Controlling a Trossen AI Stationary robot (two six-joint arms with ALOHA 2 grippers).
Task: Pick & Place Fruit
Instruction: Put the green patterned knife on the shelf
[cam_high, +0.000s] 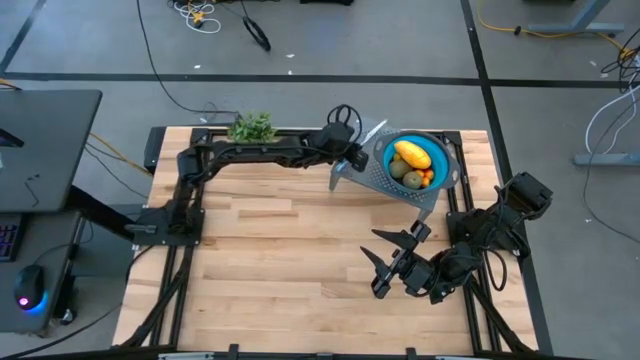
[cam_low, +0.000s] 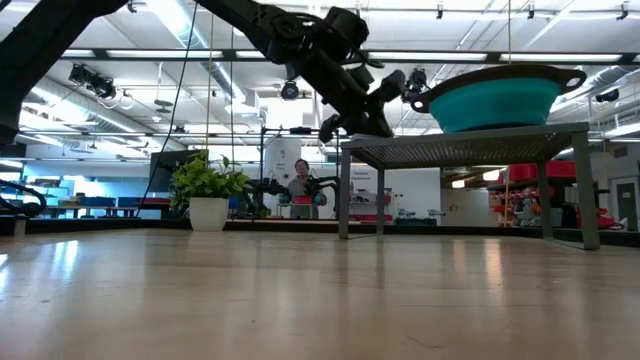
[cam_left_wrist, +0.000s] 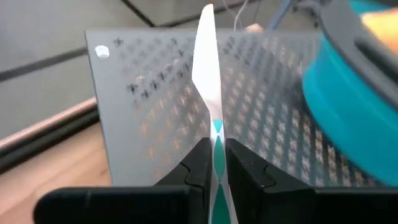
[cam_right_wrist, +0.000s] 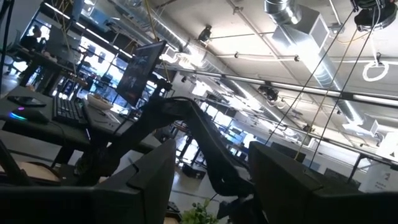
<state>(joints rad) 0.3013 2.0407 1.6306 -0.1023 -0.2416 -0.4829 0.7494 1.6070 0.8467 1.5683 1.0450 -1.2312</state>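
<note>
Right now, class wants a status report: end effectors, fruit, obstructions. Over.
Left end effector shut on knife over perforated stand. Right end effector open, idle over table. Fruit all in teal bowl on stand. Nothing blocking.

The fruit (cam_high: 413, 163) is heaped together: a yellow oblong uppermost, olive ovals and tiny orange-red pieces beneath.

One bowl (cam_high: 442, 160), one yellow fruit (cam_high: 412, 154), one knife (cam_left_wrist: 208, 74), one plant (cam_high: 252, 127).

place: robotics lab | signs: exposed ceiling ducts (cam_right_wrist: 292, 22), floor cables (cam_high: 200, 15) (loose), desk monitor (cam_right_wrist: 143, 71)
</note>
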